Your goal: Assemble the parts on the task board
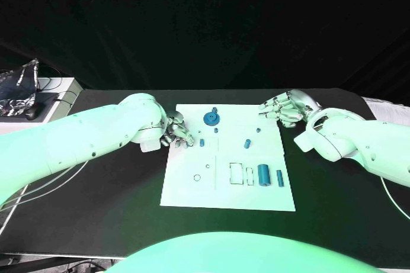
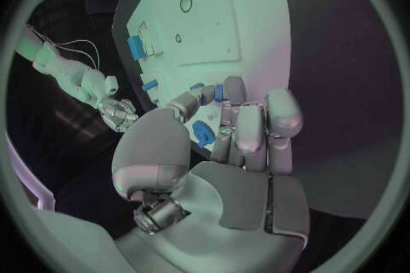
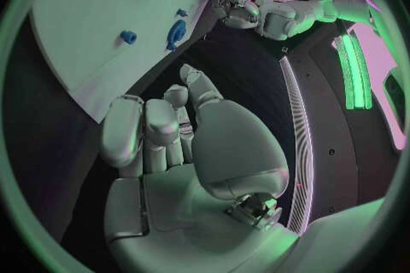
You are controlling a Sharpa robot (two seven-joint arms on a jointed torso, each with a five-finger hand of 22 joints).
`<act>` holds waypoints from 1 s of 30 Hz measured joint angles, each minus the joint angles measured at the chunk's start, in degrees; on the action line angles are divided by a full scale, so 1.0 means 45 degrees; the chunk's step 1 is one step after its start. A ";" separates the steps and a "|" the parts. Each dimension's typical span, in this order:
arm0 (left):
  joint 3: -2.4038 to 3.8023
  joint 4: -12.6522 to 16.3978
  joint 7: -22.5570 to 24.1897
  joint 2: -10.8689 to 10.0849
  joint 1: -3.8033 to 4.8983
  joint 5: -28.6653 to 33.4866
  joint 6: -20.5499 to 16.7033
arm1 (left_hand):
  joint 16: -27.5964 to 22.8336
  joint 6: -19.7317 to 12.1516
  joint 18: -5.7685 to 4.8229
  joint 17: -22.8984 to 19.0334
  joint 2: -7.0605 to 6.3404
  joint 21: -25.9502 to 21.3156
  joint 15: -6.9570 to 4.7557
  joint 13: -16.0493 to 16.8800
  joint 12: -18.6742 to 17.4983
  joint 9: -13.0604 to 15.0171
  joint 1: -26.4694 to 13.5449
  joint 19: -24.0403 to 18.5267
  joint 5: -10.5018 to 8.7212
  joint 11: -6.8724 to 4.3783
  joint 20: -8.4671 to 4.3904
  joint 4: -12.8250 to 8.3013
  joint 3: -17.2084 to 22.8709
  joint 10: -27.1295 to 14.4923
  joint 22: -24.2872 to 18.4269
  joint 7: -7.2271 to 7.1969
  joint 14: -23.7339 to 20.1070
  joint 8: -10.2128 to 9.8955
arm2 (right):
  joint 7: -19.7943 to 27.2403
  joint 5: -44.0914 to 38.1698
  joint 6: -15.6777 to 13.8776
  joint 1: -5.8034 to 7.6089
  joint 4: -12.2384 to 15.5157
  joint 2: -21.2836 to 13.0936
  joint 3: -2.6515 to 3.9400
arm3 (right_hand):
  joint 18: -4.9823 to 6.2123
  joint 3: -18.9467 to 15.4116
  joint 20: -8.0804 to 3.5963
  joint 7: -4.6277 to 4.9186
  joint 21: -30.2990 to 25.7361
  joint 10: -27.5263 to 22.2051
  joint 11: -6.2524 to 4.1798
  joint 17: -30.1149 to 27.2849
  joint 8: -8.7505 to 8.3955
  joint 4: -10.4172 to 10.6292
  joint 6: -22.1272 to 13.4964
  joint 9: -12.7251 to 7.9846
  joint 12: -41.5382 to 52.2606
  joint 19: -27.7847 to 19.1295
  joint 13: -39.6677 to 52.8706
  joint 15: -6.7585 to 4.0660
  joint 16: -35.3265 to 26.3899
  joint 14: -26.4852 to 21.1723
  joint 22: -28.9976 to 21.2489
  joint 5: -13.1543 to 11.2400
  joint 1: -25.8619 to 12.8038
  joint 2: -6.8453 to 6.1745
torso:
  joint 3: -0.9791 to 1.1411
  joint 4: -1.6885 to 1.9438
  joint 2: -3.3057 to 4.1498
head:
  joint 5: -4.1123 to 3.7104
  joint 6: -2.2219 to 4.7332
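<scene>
The white task board point(image 1: 224, 193) lies mid-table. At its far end stands a round blue part point(image 1: 210, 119), also in the left wrist view point(image 2: 203, 134) and the right wrist view point(image 3: 176, 34). My left hand point(image 1: 175, 132) hovers at the board's left edge, with thumb and fingertips point(image 2: 232, 87) close beside a small blue peg point(image 1: 201, 143) point(image 2: 218, 92); whether they grip it is unclear. My right hand point(image 1: 286, 110) point(image 3: 171, 143) sits at the board's far right corner, fingers curled in, holding nothing. Three more small blue pieces point(image 1: 247, 144) lie mid-board. A blue cylinder point(image 1: 265, 174) and a slim pin point(image 1: 279, 177) lie nearer me.
A white box with a crinkled silver bag point(image 1: 21, 83) and cables stands at the table's far left. A pale cloth-like edge point(image 1: 388, 110) shows at the far right. Black tabletop point(image 1: 94, 208) surrounds the board on all sides.
</scene>
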 measured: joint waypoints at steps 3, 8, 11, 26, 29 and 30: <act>-0.0005 -0.0105 0.0017 0.0062 0.0006 0.0037 0.0000 | 0.0000 0.0082 0.0000 0.0000 0.0000 0.0000 0.0000 0.0000 0.0000 -0.0012 0.0000 0.0000 0.0000 0.0001 0.0000 -0.0001 0.0000 0.0001 0.0000 -0.0082 0.0000 -0.0004 | 0.0000 0.0000 0.0001 -0.0001 -0.0008 0.0009 0.0000 | 0.0000 0.0000 0.0000 0.0000 0.0000 0.0002 0.0002 0.0000 0.0000 0.0000 0.0000 0.0000 0.0000 0.0000 0.0000 0.0000 0.0000 0.0000 -0.0001 0.0000 0.0000 0.0000 | 0.0005 -0.0001 -0.0001 | 0.0000 0.0000; -0.0009 -0.0334 0.0037 0.0204 0.0027 0.0107 0.0017 | 0.0000 0.0141 0.0001 -0.0001 0.0000 0.0000 0.0001 0.0013 -0.0001 -0.0016 0.0000 0.0000 -0.0003 0.0003 0.0000 -0.0001 -0.0001 0.0003 0.0000 -0.0137 0.0001 -0.0003 | 0.0000 0.0000 0.0005 -0.0008 -0.0027 0.0027 0.0000 | 0.0000 0.0000 0.0000 -0.0002 0.0000 0.0004 0.0005 0.0000 0.0000 0.0000 -0.0002 0.0000 0.0000 0.0000 0.0000 0.0000 0.0000 0.0000 -0.0001 0.0000 0.0000 0.0000 | 0.0006 -0.0006 -0.0001 | 0.0020 0.0000; -0.0015 -0.0514 0.0040 0.0318 0.0053 0.0165 0.0074 | 0.0000 0.0191 0.0002 -0.0001 0.0000 0.0000 0.0001 0.0013 -0.0001 -0.0012 0.0000 0.0000 -0.0006 0.0003 0.0000 -0.0002 -0.0002 0.0004 0.0000 -0.0178 0.0001 0.0001 | -0.0002 0.0000 0.0007 -0.0009 -0.0048 0.0035 0.0000 | 0.0000 0.0000 0.0000 -0.0004 0.0000 0.0006 0.0006 0.0000 0.0000 0.0000 -0.0004 0.0000 0.0000 0.0000 0.0000 0.0000 0.0000 0.0000 -0.0002 0.0000 0.0000 0.0000 | 0.0006 -0.0012 -0.0001 | 0.0022 0.0000; -0.0042 -0.1306 -0.0034 0.0869 0.0227 0.0319 0.1058 | -0.0001 0.0401 0.0003 0.0027 0.0000 0.0000 0.0022 0.0046 -0.0002 0.0031 0.0000 0.0000 -0.0061 0.0043 0.0000 -0.0108 -0.0108 0.0044 0.0000 -0.0260 0.0022 -0.0051 | -0.0005 0.0006 0.0020 -0.0012 -0.0053 0.0070 -0.0001 | 0.0000 0.0000 0.0000 -0.0022 0.0000 0.0021 0.0021 0.0000 0.0000 0.0000 -0.0022 0.0000 0.0000 0.0000 0.0000 0.0000 0.0000 0.0000 -0.0004 0.0000 0.0000 0.0000 | 0.0011 -0.0011 -0.0006 | -0.0001 0.0000; -0.0041 -0.1318 -0.0044 0.0887 0.0235 0.0320 0.1228 | -0.0001 0.0404 0.0003 0.0026 0.0000 0.0000 0.0022 0.0046 -0.0002 0.0031 0.0000 0.0000 -0.0013 0.0043 0.0000 -0.0108 -0.0108 0.0044 -0.0001 -0.0257 0.0022 -0.0050 | -0.0005 0.0008 0.0022 -0.0012 -0.0053 0.0070 -0.0001 | 0.0000 0.0000 0.0001 -0.0022 0.0000 0.0022 0.0022 0.0000 0.0000 0.0000 -0.0022 0.0000 0.0000 0.0000 0.0000 0.0000 0.0000 0.0000 -0.0004 0.0000 0.0000 0.0000 | 0.0010 -0.0011 -0.0006 | -0.0011 0.0000; -0.0041 -0.1317 -0.0046 0.0886 0.0237 0.0319 0.1272 | -0.0001 0.0420 0.0004 0.0029 0.0000 0.0000 0.0023 0.0046 -0.0002 0.0031 0.0000 0.0000 -0.0013 0.0044 0.0000 -0.0108 -0.0108 0.0045 0.0000 -0.0241 0.0022 -0.0050 | -0.0005 0.0008 0.0023 -0.0012 -0.0052 0.0070 -0.0001 | 0.0000 0.0000 0.0000 -0.0022 0.0000 0.0021 0.0022 0.0000 0.0000 0.0000 -0.0022 0.0000 0.0000 0.0000 0.0000 0.0000 0.0000 0.0000 -0.0004 0.0000 0.0000 0.0000 | 0.0010 -0.0010 -0.0006 | -0.0012 0.0000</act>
